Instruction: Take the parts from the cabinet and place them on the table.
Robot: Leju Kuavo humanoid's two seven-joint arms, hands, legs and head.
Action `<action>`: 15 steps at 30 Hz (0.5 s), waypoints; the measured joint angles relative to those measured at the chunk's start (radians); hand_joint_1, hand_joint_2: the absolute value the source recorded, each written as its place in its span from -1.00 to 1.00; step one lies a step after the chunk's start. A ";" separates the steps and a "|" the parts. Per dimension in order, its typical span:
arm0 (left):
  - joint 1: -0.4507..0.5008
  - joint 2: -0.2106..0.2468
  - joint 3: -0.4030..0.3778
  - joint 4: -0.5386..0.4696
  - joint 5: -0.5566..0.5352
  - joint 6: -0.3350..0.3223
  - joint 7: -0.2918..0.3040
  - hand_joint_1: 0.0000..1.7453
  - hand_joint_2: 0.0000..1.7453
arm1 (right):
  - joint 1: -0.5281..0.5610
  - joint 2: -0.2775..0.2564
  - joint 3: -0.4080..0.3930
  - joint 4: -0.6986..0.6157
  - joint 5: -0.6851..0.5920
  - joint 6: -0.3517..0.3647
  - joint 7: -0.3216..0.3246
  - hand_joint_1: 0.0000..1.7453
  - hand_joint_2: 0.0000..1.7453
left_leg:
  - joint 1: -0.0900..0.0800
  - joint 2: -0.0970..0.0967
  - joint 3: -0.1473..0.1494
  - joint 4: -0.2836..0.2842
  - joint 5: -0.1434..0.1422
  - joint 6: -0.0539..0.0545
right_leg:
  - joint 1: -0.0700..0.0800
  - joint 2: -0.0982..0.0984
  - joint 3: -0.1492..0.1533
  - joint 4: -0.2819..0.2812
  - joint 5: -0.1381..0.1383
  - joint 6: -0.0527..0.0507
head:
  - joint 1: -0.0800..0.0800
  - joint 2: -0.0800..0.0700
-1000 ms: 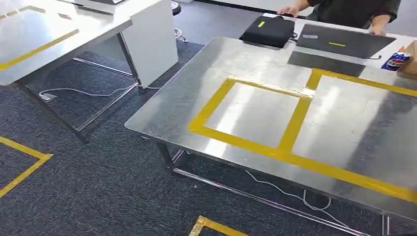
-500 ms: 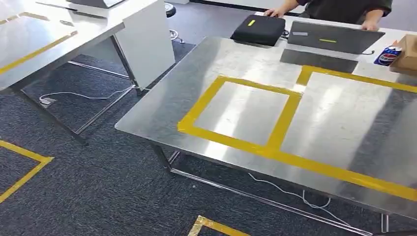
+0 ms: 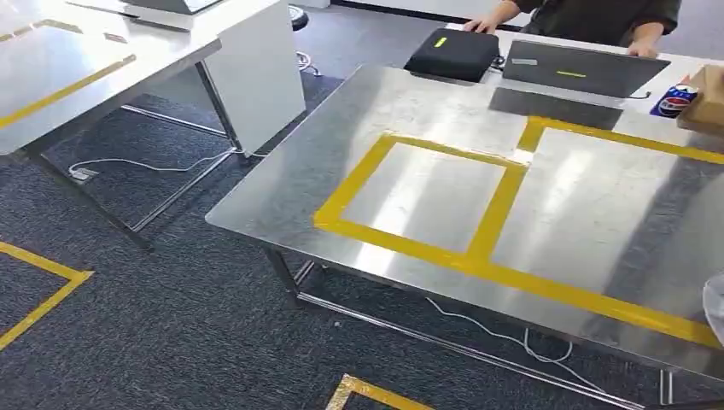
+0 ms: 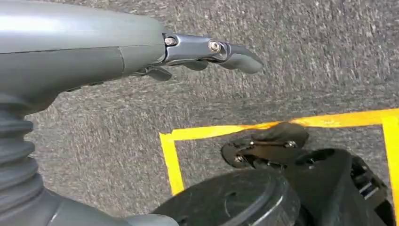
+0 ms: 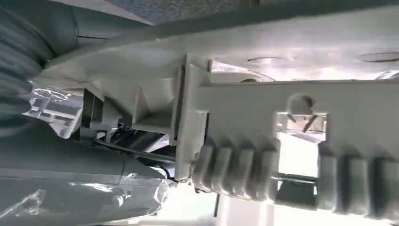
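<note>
Since half a second ago the whole head view has slid slightly, which is the camera moving and not the steel table (image 3: 282,188). A pale glossy edge (image 3: 715,309) now shows over the table's near right corner; what it is cannot be told.

The right hand (image 5: 70,188) holds the white moulded part (image 5: 263,117) close against itself. The part has a ribbed section and a small square opening, and crinkled clear film lies around the thumb. The part hides the fingers, so how far they wrap cannot be told. Where the part sits relative to the table cannot be told from this close view.

The left hand (image 4: 155,52) hangs off the table, over grey carpet (image 4: 306,56) with yellow floor tape (image 4: 171,160). Its fingers (image 4: 235,56) are stretched out with a slight curl and nothing in them.

On the table's top, yellow tape frames (image 3: 491,218) mark two rectangles. Along the table's far edge are a black case (image 3: 452,53), a laptop (image 3: 580,68), a soda can (image 3: 674,101) and a cardboard box (image 3: 707,98). Beyond that edge, a person's hand (image 3: 485,21) rests by the case.
</note>
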 joint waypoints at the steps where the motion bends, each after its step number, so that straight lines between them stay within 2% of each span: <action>1: 0.000 0.000 0.000 0.000 0.000 0.000 0.000 -1.00 1.00 | 0.000 0.000 0.003 0.000 -0.001 0.000 0.000 1.00 1.00 | 0.004 0.000 0.000 0.010 -0.007 -0.011 | -0.009 -0.006 0.061 -0.113 0.043 0.011 | 0.002 0.000; 2: 0.000 0.010 0.000 0.000 0.000 0.002 0.000 -1.00 1.00 | -0.001 0.003 0.008 0.003 0.000 -0.001 0.000 1.00 1.00 | -0.002 -0.001 -0.002 0.016 -0.014 -0.022 | -0.002 0.001 0.066 -0.130 0.014 0.014 | 0.006 0.000; 3: -0.001 0.007 0.000 0.000 0.000 0.002 0.000 -1.00 1.00 | 0.001 0.003 0.011 0.002 0.002 -0.005 0.000 1.00 1.00 | -0.002 -0.001 -0.004 0.021 -0.018 -0.027 | -0.005 0.010 0.069 -0.135 0.021 -0.011 | 0.004 0.000; 4: -0.001 0.008 0.000 0.000 -0.002 0.001 0.000 -1.00 1.00 | 0.005 0.004 0.016 0.002 0.007 -0.014 0.000 1.00 1.00 | -0.003 -0.001 -0.002 0.017 -0.017 -0.031 | -0.003 0.010 0.065 -0.129 0.017 -0.032 | -0.005 0.000; 6: -0.001 0.007 0.000 0.000 -0.011 0.001 0.001 -1.00 1.00 | 0.013 0.004 0.034 0.001 0.027 -0.033 -0.003 1.00 1.00 | 0.003 0.000 0.000 0.014 -0.019 -0.043 | 0.004 0.015 0.067 -0.126 0.016 -0.051 | -0.004 0.000; 7: -0.002 0.007 0.000 0.000 -0.014 0.001 0.002 -1.00 1.00 | 0.018 0.004 0.044 0.000 0.038 -0.041 -0.003 1.00 1.00 | 0.007 -0.005 -0.001 0.025 -0.026 -0.050 | 0.002 0.015 0.070 -0.130 0.020 -0.060 | -0.004 0.000; 8: -0.002 0.008 0.000 0.000 -0.017 0.001 0.002 -1.00 1.00 | 0.019 0.005 0.055 0.000 0.048 -0.050 -0.003 1.00 1.00 | 0.005 -0.009 -0.017 0.058 -0.052 -0.050 | 0.003 0.016 0.070 -0.130 0.020 -0.064 | -0.005 0.000; 10: -0.002 0.009 0.000 0.000 -0.018 0.000 0.002 -1.00 1.00 | 0.021 0.007 0.082 0.000 0.066 -0.066 -0.002 1.00 1.00 | 0.002 -0.014 -0.098 0.217 -0.132 -0.048 | 0.006 0.017 0.069 -0.130 0.019 -0.073 | -0.007 0.000; 11: -0.002 0.010 0.001 0.000 -0.019 0.000 0.002 -1.00 1.00 | 0.024 0.010 0.092 0.000 0.073 -0.073 0.001 1.00 1.00 | 0.001 -0.016 -0.135 0.285 -0.156 -0.047 | 0.008 0.018 0.068 -0.130 0.018 -0.075 | -0.006 0.000; 12: -0.001 0.013 0.001 0.000 -0.023 -0.001 0.002 -1.00 1.00 | 0.030 0.011 0.109 0.001 0.081 -0.082 0.006 1.00 1.00 | 0.000 -0.017 -0.169 0.342 -0.167 -0.045 | 0.009 0.021 0.069 -0.130 0.016 -0.078 | -0.006 0.000; 13: -0.001 0.013 0.001 0.000 -0.029 -0.002 0.002 -1.00 1.00 | 0.035 0.012 0.123 0.002 0.087 -0.091 0.013 1.00 1.00 | -0.001 -0.018 -0.175 0.341 -0.148 -0.043 | 0.010 0.024 0.072 -0.130 0.015 -0.078 | -0.006 0.000; 14: 0.000 0.015 0.001 0.000 -0.031 -0.002 0.002 -1.00 1.00 | 0.038 0.013 0.137 0.003 0.089 -0.098 0.022 1.00 1.00 | -0.001 -0.018 -0.159 0.299 -0.108 -0.039 | 0.010 0.028 0.075 -0.130 0.013 -0.078 | -0.006 0.000; 15: 0.001 0.015 0.001 0.000 -0.033 -0.002 0.002 -1.00 1.00 | 0.041 0.013 0.150 0.005 0.091 -0.104 0.029 1.00 1.00 | -0.001 -0.018 -0.126 0.224 -0.057 -0.037 | 0.009 0.032 0.079 -0.130 0.010 -0.075 | -0.006 0.000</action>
